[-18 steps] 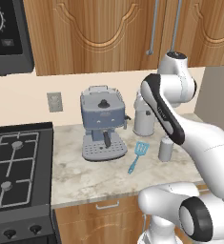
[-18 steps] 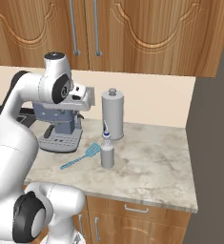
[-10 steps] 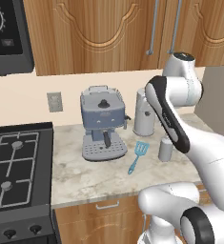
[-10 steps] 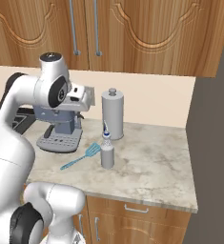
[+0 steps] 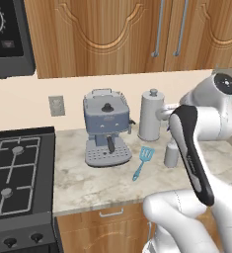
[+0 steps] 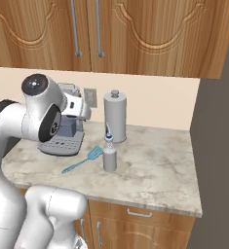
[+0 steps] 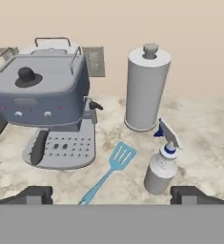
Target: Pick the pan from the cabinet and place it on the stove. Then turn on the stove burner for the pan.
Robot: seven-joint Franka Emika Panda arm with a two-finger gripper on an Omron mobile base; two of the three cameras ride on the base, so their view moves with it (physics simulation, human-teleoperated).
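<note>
Pan is the thing to fetch, and from here I can't see it anywhere; my guess is it sits behind the shut doors of the cabinet, whose two long silver bar handles hang side by side above the surface. The stove is off at the left end of the surface, its black grates bare and its knobs lined along the front, so nothing has reached it yet. The arm is folded up over the front edge of the surface with its hand pointing across at the back wall. The gripper has its two dark fingertips spread wide at either side of the hand view, with nothing between them, so it holds nothing; I read that as made ready for a handle, not a grasp. Along the back of the surface stand a grey-blue coffee machine and, near it towards the right end, a tall grey paper towel roll on a knobbed holder. In front of the paper towel roll a small spray bottle stands upright, and a blue spatula lies flat between the bottle and the machine, blade towards the wall. An outlet is on the wall between stove and machine. The doors look like the first job, so the hand would have to rise well above these things.
</note>
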